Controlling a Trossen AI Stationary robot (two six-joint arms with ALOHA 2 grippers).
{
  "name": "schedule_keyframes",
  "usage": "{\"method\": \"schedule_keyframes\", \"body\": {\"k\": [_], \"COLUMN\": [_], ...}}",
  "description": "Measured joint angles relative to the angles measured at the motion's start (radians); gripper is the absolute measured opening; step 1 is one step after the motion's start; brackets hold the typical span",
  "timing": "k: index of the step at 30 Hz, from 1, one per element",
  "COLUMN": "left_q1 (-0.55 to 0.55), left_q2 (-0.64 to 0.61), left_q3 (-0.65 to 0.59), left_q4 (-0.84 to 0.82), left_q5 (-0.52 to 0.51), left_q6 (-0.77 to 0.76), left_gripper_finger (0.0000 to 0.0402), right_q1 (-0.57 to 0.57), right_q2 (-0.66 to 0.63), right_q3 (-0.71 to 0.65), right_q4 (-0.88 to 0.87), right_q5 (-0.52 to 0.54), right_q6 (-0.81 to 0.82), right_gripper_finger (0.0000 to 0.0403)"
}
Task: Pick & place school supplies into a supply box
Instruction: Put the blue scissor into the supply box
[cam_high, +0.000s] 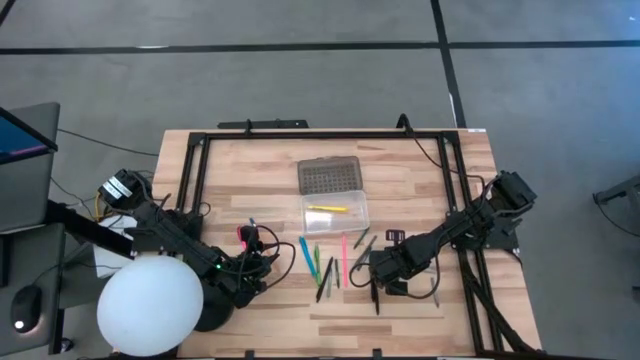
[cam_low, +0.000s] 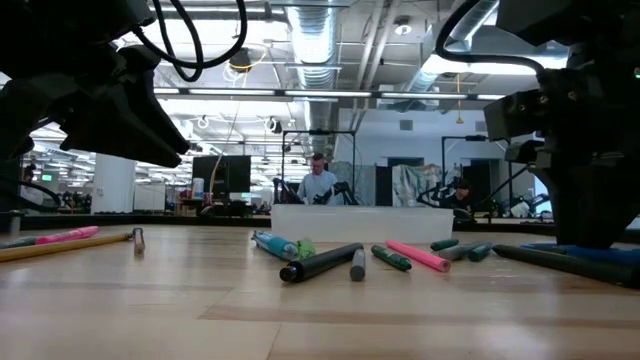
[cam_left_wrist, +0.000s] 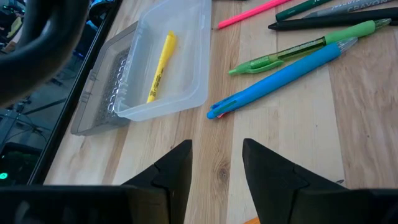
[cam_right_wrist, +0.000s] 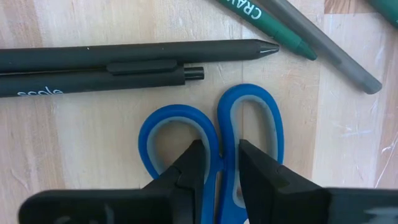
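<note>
Right gripper (cam_right_wrist: 216, 163) is sitting over the scissors (cam_right_wrist: 211, 134), fingers narrowly parted astride the junction of the two handle loops, not yet clenched. Left gripper (cam_left_wrist: 216, 163) is idling released, supply box (cam_left_wrist: 186, 99) lying ahead of it

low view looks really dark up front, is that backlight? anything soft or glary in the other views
Low view: yes, the bright ceiling lights behind turn both arms to black silhouettes; the nearest table is soft. High view: the white sphere is blown out, without detail. Left wrist view: the left gripper is dark against the wood. Right wrist view: the right gripper, over the scissors, looks soft at the picture's edge.
</note>
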Motion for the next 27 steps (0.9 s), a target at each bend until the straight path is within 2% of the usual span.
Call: {"method": "schedule_keyframes", "body": {"k": [15, 22, 27], "left_q1": [0.000, 0.000, 0.000], "left_q2": [0.000, 0.000, 0.000], "left_q3": [0.000, 0.000, 0.000], "left_q4": [-0.007, -0.007, -0.007], "left_q5": [0.000, 0.000, 0.000], "left_q6": [0.000, 0.000, 0.001], "left_gripper_finger": [0.0137, 0.0137, 0.0137], "right_q1": [0.000, -0.049, -0.141], "right_q2": [0.003, 0.001, 0.001], "right_q3": [0.160, 0.249, 0.280], "right_q4": [-0.228, -0.200, -0.061], "right_q5": [0.110, 0.259, 0.287], "right_q6": [-0.026, -0.211, -0.399], "right_gripper_finger": [0.0066, 0.0066, 0.0066]}}
